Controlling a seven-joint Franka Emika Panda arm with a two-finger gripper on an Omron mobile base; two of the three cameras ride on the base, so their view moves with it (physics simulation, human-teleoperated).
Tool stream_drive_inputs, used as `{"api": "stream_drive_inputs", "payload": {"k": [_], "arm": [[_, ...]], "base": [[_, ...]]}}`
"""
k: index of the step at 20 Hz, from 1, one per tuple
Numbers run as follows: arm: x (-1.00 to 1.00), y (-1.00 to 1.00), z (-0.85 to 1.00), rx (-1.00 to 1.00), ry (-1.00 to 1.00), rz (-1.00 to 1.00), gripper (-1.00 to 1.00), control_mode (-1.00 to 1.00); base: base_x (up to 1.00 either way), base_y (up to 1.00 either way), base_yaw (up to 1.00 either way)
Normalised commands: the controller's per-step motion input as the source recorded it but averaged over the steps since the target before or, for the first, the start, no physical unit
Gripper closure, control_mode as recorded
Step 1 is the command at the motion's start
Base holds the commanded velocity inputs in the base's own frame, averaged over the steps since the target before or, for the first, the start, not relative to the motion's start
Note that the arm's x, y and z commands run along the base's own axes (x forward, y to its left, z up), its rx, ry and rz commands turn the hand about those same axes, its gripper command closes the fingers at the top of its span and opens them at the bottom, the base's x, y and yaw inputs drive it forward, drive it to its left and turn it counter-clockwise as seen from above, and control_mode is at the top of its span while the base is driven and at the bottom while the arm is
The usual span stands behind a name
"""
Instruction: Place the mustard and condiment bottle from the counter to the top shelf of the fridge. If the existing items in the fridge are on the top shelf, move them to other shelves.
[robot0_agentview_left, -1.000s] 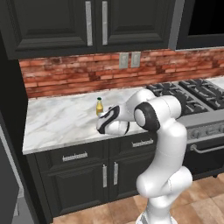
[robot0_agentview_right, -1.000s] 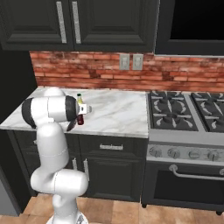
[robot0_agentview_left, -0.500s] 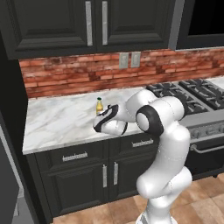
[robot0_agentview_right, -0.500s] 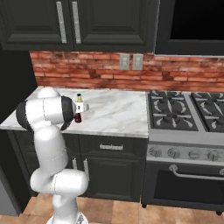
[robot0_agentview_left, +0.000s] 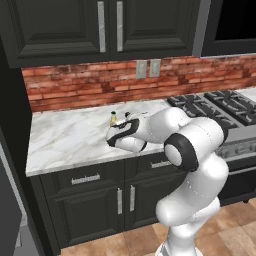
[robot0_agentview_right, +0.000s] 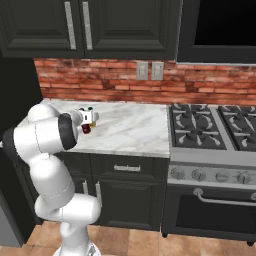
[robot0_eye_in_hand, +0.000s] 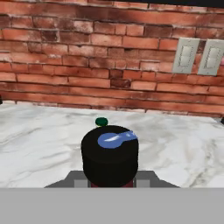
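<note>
On the counter (robot0_agentview_left: 70, 140), just in front of the mustard (robot0_agentview_left: 113, 118), the gripper (robot0_agentview_right: 86, 123) is pinching the condiment bottle (robot0_eye_in_hand: 110, 155) just below its cap. The bottle stands upright, long axis vertical, black cap pointing up. It could tip or slip on the lift, or knock the mustard over right behind it.

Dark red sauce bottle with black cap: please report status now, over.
Pincer shut on dark red sauce bottle with black cap, at white marble counter. Pale-yellow green-capped mustard bottle just behind it. Path clear.
</note>
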Motion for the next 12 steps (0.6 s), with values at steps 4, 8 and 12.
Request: {"api": "stream_drive_inputs", "payload": {"k": [4,8,12], "arm": [[-0.84,-0.01,0.76,0.0,-0.06,-0.06,1.0,-1.0],[-0.9,0.0,0.75,0.0,-0.07,-0.11,1.0,-1.0],[-0.45,0.0,0.51,0.0,-0.06,-0.1,1.0,-1.0]], "base": [[0.0,0.0,0.0],[0.0,0.0,0.0],[0.0,0.0,0.0]]}}
